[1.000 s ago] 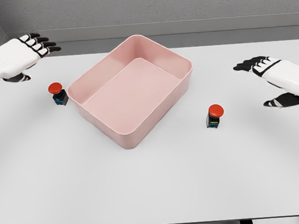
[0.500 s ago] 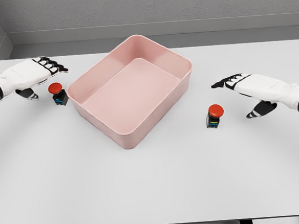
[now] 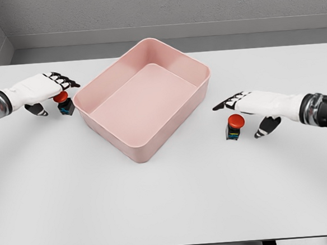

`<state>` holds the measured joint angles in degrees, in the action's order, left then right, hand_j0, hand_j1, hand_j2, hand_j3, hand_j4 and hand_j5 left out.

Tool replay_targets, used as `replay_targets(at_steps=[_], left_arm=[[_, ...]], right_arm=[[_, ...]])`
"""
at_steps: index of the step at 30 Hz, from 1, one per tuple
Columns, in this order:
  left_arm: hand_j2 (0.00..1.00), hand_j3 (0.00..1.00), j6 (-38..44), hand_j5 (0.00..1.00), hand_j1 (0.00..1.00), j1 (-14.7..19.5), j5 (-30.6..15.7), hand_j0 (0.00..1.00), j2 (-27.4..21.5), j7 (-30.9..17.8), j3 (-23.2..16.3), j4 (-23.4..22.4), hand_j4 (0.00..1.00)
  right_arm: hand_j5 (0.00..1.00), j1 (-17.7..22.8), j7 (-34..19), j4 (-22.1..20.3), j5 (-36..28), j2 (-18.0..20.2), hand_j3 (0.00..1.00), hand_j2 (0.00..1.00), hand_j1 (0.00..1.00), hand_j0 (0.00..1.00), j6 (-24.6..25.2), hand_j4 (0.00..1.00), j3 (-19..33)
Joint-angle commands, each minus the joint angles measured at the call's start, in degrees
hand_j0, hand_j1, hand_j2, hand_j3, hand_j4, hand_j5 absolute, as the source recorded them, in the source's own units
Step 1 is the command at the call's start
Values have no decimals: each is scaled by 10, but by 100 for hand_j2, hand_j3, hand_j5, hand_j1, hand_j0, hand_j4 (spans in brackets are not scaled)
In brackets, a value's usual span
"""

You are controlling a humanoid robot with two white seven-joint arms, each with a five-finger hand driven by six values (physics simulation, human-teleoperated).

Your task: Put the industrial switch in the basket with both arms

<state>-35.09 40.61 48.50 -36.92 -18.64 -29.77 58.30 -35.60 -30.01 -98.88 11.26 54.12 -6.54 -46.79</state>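
the pink basket (image 3: 143, 97) sits in the middle of the white table (image 3: 169, 200), set at an angle, nothing inside it. two industrial switches on show, each a small dark box with a red mushroom button on top. the left switch (image 3: 65, 103) stands on the table just beside the basket's left corner, close to the rim but outside it. the right switch (image 3: 234, 126) stands on the table to the right of the basket, clear of its right wall, upright.

the left hand (image 3: 40, 88) comes in from the left of the basket and hangs right over the left switch, fingers stretched out toward the basket's corner and the thumb dropped down on the far side of the switch from the basket. the fingers are spread, not closed around anything; the palm partly covers the red button, so whether it touches the button cannot be told.

the right hand (image 3: 257, 104) reaches in from the right of the basket, fingers extended toward the basket above and just behind the right switch, thumb hanging down beside the switch on the side away from the basket. it's open too, nothing gripped, the switch standing free between thumb and fingers.
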Motion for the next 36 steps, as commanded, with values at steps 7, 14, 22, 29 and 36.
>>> replay_targets(at_steps=[7, 14, 22, 29, 36], left_arm=[[83, 83, 1, 83, 83, 4, -2, 83, 0, -4, 0, 0, 83], [71, 71, 1, 71, 71, 4, -2, 71, 1, -13, -4, 2, 71], [58, 58, 1, 58, 58, 4, -3, 58, 0, -13, -4, 1, 58], [46, 46, 1, 46, 46, 4, -4, 46, 0, -13, -3, 2, 46], [29, 29, 1, 29, 29, 4, -4, 29, -1, -13, -2, 1, 29]], right_arm=[[100, -7, -37, 0, 0, -4, 100, 100, 100, 100, 1, 100, -9], [100, -20, -44, -1, 0, -6, 100, 100, 100, 100, 1, 100, -16], [100, -41, -45, 3, 0, -22, 100, 100, 100, 100, 1, 100, -37], [100, -43, -45, 3, 0, -21, 100, 100, 100, 100, 0, 100, -39], [100, -43, -45, 19, 1, -21, 100, 100, 100, 100, 0, 100, -42]])
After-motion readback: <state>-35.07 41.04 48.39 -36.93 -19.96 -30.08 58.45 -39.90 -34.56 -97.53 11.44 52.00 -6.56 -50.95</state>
